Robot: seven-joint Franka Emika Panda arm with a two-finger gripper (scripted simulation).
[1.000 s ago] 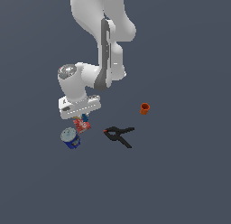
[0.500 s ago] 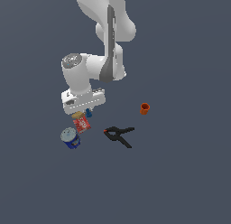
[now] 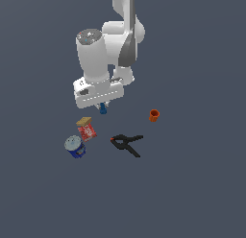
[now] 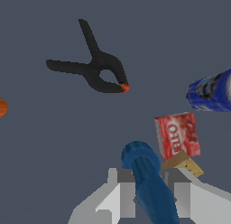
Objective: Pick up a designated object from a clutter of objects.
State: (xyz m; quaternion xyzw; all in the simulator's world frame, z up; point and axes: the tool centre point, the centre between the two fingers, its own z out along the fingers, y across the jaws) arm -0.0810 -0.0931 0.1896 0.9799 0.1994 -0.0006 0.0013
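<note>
Blue stick (seemingly lifted) in gripper

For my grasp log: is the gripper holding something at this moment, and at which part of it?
Yes. The gripper is shut on the blue stick, its fingers pressing the stick's sides along its shaft; one rounded end pokes out beyond the fingertips.

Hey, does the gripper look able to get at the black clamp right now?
Probably not as things stand: the gripper is already shut on the blue stick, so its jaws are taken. The black clamp itself lies in the open, apart from the red box and the orange cup.
</note>
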